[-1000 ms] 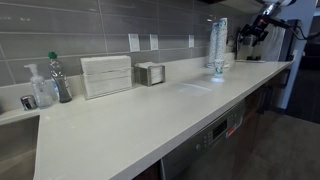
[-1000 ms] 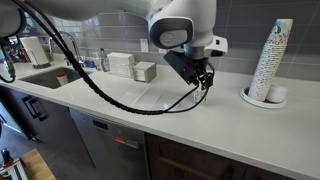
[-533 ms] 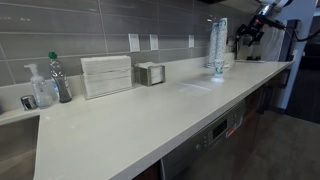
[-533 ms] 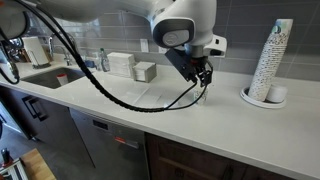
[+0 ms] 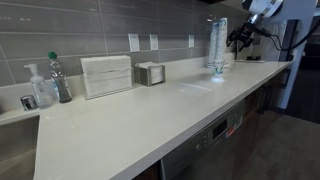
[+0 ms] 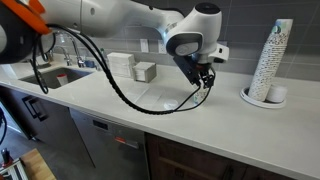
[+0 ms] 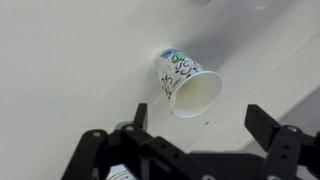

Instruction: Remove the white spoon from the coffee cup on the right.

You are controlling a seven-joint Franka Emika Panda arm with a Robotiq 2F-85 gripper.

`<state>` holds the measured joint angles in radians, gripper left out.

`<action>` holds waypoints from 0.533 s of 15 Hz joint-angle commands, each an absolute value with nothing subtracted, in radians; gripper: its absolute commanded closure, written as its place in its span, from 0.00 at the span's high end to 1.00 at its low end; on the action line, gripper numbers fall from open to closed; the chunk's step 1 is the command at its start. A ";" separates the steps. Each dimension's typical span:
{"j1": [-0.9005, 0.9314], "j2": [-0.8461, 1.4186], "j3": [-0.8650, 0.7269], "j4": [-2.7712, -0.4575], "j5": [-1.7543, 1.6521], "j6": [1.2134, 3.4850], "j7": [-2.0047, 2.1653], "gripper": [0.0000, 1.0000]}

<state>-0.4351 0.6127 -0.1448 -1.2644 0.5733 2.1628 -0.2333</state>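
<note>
White worktop (image 5: 150, 120) is carrying a tall cup stack (image 6: 272, 60); the gripper (image 7: 200, 125), fingers spread apart, is hovering over a printed coffee cup (image 7: 185, 85); I cannot tell where the white spoon is lying

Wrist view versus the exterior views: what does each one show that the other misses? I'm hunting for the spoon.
Wrist view only: the open mouth of a printed paper cup standing upright on the counter; no white spoon shows in it. Exterior views only: the tall stack of cups, the sink and the robot arm. Both: the open gripper and the pale counter.
</note>
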 commanded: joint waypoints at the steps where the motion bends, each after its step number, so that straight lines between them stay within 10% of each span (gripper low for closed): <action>1: -0.478 0.731 -0.091 -1.123 0.571 2.168 -0.208 1.00; 8: -0.497 0.867 -0.055 -0.967 0.548 2.159 -0.143 1.00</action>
